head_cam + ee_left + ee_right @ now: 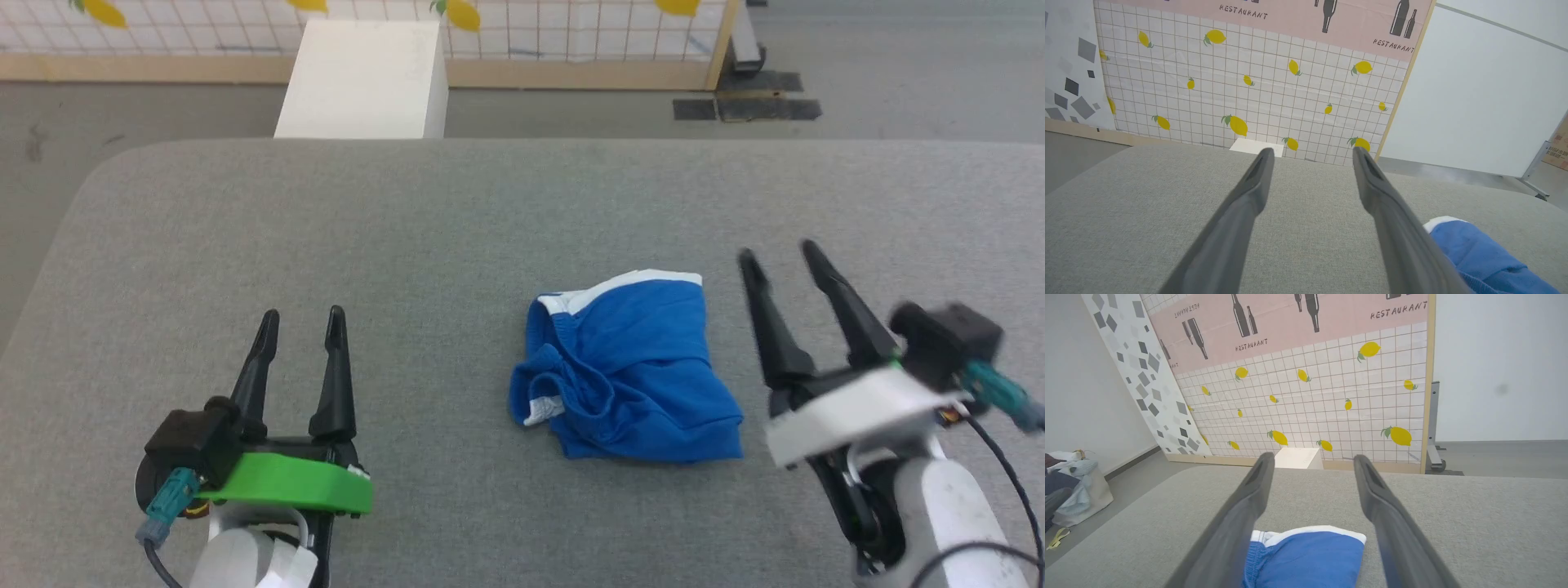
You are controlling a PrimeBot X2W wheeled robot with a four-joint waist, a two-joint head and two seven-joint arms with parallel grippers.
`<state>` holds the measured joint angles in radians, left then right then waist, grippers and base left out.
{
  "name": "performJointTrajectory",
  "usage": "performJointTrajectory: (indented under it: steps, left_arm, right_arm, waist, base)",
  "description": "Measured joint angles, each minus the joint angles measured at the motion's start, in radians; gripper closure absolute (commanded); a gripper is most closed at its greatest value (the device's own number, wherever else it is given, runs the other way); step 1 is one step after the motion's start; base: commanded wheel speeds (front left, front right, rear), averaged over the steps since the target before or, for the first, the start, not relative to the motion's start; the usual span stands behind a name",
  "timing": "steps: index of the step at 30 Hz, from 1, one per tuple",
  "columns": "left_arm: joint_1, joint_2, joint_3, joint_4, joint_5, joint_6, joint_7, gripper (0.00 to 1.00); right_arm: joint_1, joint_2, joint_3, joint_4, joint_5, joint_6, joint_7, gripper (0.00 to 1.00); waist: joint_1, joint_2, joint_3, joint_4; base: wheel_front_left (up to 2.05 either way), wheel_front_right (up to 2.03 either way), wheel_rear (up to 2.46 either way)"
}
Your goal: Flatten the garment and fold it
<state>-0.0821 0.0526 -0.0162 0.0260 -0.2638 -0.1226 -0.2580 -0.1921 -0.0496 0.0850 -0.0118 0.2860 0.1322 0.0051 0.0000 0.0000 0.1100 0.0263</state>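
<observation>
Loosely folded blue garment, white-edged, seemingly rumpled; left tool, right tool wide, empty.

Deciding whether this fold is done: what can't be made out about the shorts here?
- Head view: blue shorts bunched; the top layer hides lower layers and underside.
- Left wrist view: shorts cut by the bottom-right edge, partly behind a finger of the left tool.
- Right wrist view: near part cut by the bottom edge; a finger of the right tool covers its left end.
</observation>
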Motion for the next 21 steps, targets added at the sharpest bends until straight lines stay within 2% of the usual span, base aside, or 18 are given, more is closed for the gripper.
performJointTrajectory:
  steps: [5,9,21]
  left_arm:
    - [0.017,0.000,0.000,0.010,0.000,0.000,0.000,0.00]
    - [0.025,0.000,-0.002,0.020,0.000,0.000,0.000,0.00]
    - [0.047,0.000,-0.003,0.047,0.000,0.000,0.000,0.00]
  right_arm:
    - [0.083,0.000,-0.086,0.030,-0.048,0.000,-0.144,0.00]
    - [0.132,-0.001,-0.128,0.053,-0.091,0.000,-0.212,0.00]
    - [0.214,-0.001,-0.147,0.077,-0.128,0.000,-0.252,0.00]
  waist:
    - [0.0000,0.0000,-0.033,-0.027]
    - [0.0000,0.0000,-0.050,-0.043]
    - [0.0000,0.0000,-0.074,-0.049]
  base:
    - [0.00,0.00,0.00]
    - [0.00,0.00,0.00]
    - [0.00,0.00,0.00]
